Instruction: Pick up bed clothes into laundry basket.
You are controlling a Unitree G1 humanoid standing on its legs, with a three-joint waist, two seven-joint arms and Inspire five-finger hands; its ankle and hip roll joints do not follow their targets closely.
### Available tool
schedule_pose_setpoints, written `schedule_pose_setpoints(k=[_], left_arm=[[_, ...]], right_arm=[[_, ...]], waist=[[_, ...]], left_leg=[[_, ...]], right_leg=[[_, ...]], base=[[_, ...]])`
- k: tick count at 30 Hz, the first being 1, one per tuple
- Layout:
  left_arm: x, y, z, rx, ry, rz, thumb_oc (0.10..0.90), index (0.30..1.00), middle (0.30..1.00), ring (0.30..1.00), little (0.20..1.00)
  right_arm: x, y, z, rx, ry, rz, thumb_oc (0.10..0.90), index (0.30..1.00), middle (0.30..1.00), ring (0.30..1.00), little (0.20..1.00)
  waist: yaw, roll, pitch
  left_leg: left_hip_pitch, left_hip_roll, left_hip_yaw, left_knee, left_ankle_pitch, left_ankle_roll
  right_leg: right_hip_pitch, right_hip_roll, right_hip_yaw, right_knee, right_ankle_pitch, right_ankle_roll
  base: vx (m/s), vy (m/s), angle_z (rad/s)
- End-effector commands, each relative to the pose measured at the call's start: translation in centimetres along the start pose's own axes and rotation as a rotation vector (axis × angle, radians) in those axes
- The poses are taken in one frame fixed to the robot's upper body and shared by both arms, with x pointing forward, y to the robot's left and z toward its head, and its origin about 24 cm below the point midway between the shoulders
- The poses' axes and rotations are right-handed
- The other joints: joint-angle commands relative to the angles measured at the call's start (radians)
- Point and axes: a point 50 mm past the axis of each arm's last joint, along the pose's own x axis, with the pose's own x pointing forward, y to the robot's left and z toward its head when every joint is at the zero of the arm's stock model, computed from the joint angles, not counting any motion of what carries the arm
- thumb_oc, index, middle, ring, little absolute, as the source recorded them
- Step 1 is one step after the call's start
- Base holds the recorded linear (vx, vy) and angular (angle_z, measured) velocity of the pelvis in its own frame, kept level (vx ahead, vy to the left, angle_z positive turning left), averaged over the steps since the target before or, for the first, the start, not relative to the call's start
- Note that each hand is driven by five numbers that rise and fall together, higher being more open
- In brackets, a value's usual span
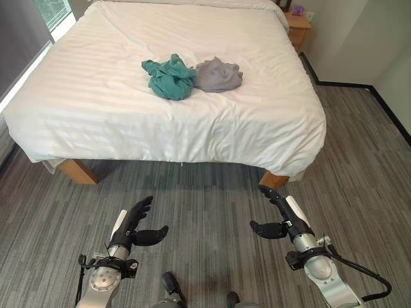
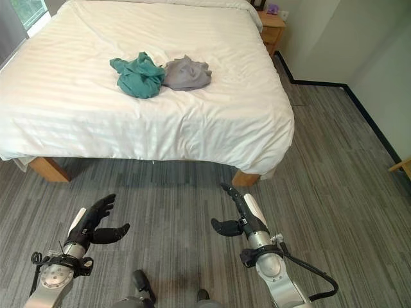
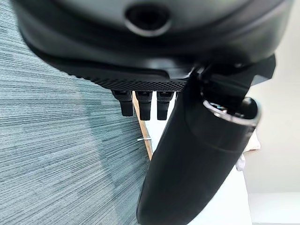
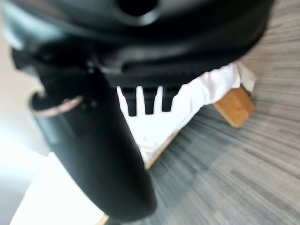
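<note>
1. Left hand (image 1: 136,226), a dark one low on the left over the grey striped carpet floor (image 1: 212,205): fingers straight, thumb out to the side, nothing in it. Prob. held relaxed because the robot stands well short of the bed and has nothing within reach.
2. White striped duvet bed (image 1: 96,96) w/ wooden legs fills the far half of the scene; its near edge hangs over the frame.
3. Crumpled teal cloth garment (image 1: 170,77) lies mid-bed, touching the crumpled grey cloth garment (image 1: 219,74) just to its right. Both are loose heaps, well apart from either hand.
4. Right hand (image 1: 277,215), low on the right: fingers extended toward the bed, thumb out, holding nothing.
5. Small wooden nightstand (image 1: 299,28) sits at the far right corner of the bed.
6. Judgement: task at its start; the next move prob. calls for an approach to the bed.
</note>
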Motion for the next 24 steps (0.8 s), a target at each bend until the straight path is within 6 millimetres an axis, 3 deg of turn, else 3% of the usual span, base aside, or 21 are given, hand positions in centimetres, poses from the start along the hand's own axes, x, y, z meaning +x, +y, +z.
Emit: schedule_pose_setpoints(k=[1, 3, 5, 6, 7, 8, 11, 13, 15, 17, 18, 21, 24], left_arm=[[1.4, 1.9, 1.0, 0.046, -0.035, 0.146, 0.8, 0.9, 0.9, 0.9, 0.9], [1.4, 2.3, 1.6, 0.07, -0.058, 0.16, 0.8, 0.9, 0.9, 0.9, 0.9], [1.7, 2.8, 2.4, 0.115, -0.087, 0.207, 0.8, 0.9, 0.9, 0.9, 0.9], [1.8, 3.0, 2.6, 0.13, -0.092, 0.22, 0.8, 0.9, 0.9, 0.9, 0.9], [2.1, 3.2, 3.2, 0.167, -0.112, 0.236, 0.8, 0.9, 0.9, 0.9, 0.9], [2.2, 3.2, 3.3, 0.167, -0.113, 0.237, 0.8, 0.9, 0.9, 0.9, 0.9], [2.6, 3.6, 4.2, 0.212, -0.141, 0.242, 0.8, 0.9, 0.9, 0.9, 0.9], [2.7, 3.8, 4.5, 0.243, -0.154, 0.238, 0.8, 0.9, 0.9, 0.9, 0.9], [2.9, 3.7, 4.7, 0.243, -0.164, 0.227, 0.8, 0.9, 0.9, 0.9, 0.9], [3.1, 3.6, 5.1, 0.233, -0.179, 0.22, 0.8, 0.9, 0.9, 0.9, 0.9], [3.2, 3.6, 5.3, 0.232, -0.186, 0.221, 0.8, 0.9, 0.9, 0.9, 0.9], [3.8, 3.2, 6.1, 0.214, -0.212, 0.205, 0.8, 0.9, 0.9, 0.9, 0.9], [4.1, 3.1, 5.7, 0.205, -0.193, 0.203, 0.8, 0.9, 0.9, 0.9, 0.9]], right_arm=[[0.9, -3.9, -2.3, -0.008, 0.1, -0.193, 0.8, 0.9, 0.9, 0.9, 0.9], [1.0, -4.0, -2.1, -0.029, 0.091, -0.194, 0.8, 0.9, 0.9, 0.9, 0.9], [1.6, -3.4, -1.7, -0.057, 0.08, -0.198, 0.8, 0.9, 0.9, 0.9, 0.9], [1.9, -3.1, -1.3, -0.076, 0.066, -0.193, 0.8, 0.9, 0.9, 0.9, 0.9], [2.6, -2.4, -0.6, -0.09, 0.047, -0.185, 0.8, 0.9, 0.9, 0.9, 0.9], [2.7, -2.4, -0.6, -0.089, 0.045, -0.186, 0.8, 0.9, 0.9, 0.9, 0.9], [3.2, -1.6, 0.0, -0.092, 0.032, -0.164, 0.8, 0.9, 0.9, 0.9, 0.9], [3.3, -1.6, 0.4, -0.101, 0.015, -0.171, 0.8, 0.9, 0.9, 0.9, 0.9], [3.2, -2.0, 0.6, -0.101, 0.001, -0.188, 0.8, 0.9, 0.9, 0.9, 0.9], [3.1, -2.7, 0.8, -0.111, -0.012, -0.214, 0.8, 0.9, 0.9, 0.9, 0.9], [3.1, -3.0, 1.1, -0.114, -0.023, -0.226, 0.8, 0.9, 0.9, 0.9, 0.9], [3.0, -3.6, 1.4, -0.107, -0.038, -0.26, 0.8, 0.9, 0.9, 0.9, 0.9], [2.7, -4.4, 1.7, -0.127, -0.055, -0.308, 0.8, 0.9, 0.9, 0.9, 0.9]], waist=[[-0.023, 0.099, -0.047], [-0.019, 0.093, -0.054], [-0.003, 0.07, -0.052], [0.004, 0.065, -0.045], [0.012, 0.062, -0.029], [0.012, 0.059, -0.028], [-0.011, 0.057, 0.019], [-0.022, 0.068, 0.027], [-0.028, 0.074, 0.027], [-0.042, 0.076, 0.024], [-0.045, 0.069, 0.021], [-0.077, 0.067, 0.018], [-0.115, 0.059, 0.016]], left_leg=[[0.162, 0.145, 0.021, 0.082, -0.132, -0.17], [0.165, 0.139, 0.007, 0.071, -0.136, -0.164], [0.163, 0.128, -0.022, 0.07, -0.15, -0.145], [0.168, 0.12, -0.028, 0.064, -0.159, -0.134], [0.193, 0.101, -0.037, 0.033, -0.179, -0.109], [0.194, 0.096, -0.036, 0.03, -0.179, -0.106], [0.231, 0.056, -0.081, -0.009, -0.198, -0.072], [0.243, 0.064, -0.096, -0.016, -0.212, -0.07], [0.244, 0.069, -0.118, -0.016, -0.214, -0.082], [0.249, 0.071, -0.121, -0.016, -0.225, -0.094], [0.254, 0.071, -0.114, -0.016, -0.226, -0.101], [0.296, 0.085, -0.113, -0.016, -0.257, -0.136], [0.378, 0.1, -0.06, -0.016, -0.285, -0.17]], right_leg=[[-0.024, -0.012, -0.154, 0.045, -0.069, 0.032], [-0.016, -0.013, -0.16, 0.035, -0.064, 0.037], [-0.016, -0.021, -0.163, 0.069, -0.061, 0.042], [-0.035, -0.028, -0.167, 0.121, -0.06, 0.045], [-0.093, -0.048, -0.171, 0.264, -0.058, 0.067], [-0.1, -0.054, -0.168, 0.277, -0.064, 0.07], [-0.224, -0.081, -0.097, 0.542, 0.049, 0.146], [-0.3, -0.053, -0.052, 0.628, 0.011, 0.144], [-0.324, -0.03, -0.056, 0.567, -0.029, 0.121], [-0.326, -0.038, -0.082, 0.412, -0.029, 0.1], [-0.342, -0.056, -0.093, 0.34, -0.014, 0.094], [-0.378, -0.086, -0.132, 0.086, 0.091, 0.122], [-0.444, -0.13, -0.208, 0.023, 0.134, 0.135]], base=[[-0.02, 0.088, 0.61], [-0.01, 0.076, 0.42], [-0.05, 0.105, 0.26], [-0.08, 0.176, 0.46], [-0.07, 0.153, 0.45], [-0.03, 0.161, 0.39], [0.01, 0.168, 0.33], [0.11, 0.123, 0.68], [0.18, 0.006, 0.7], [0.22, -0.112, 0.68], [0.31, -0.161, 0.79], [0.35, -0.176, 0.47], [0.47, -0.273, 0.38]])
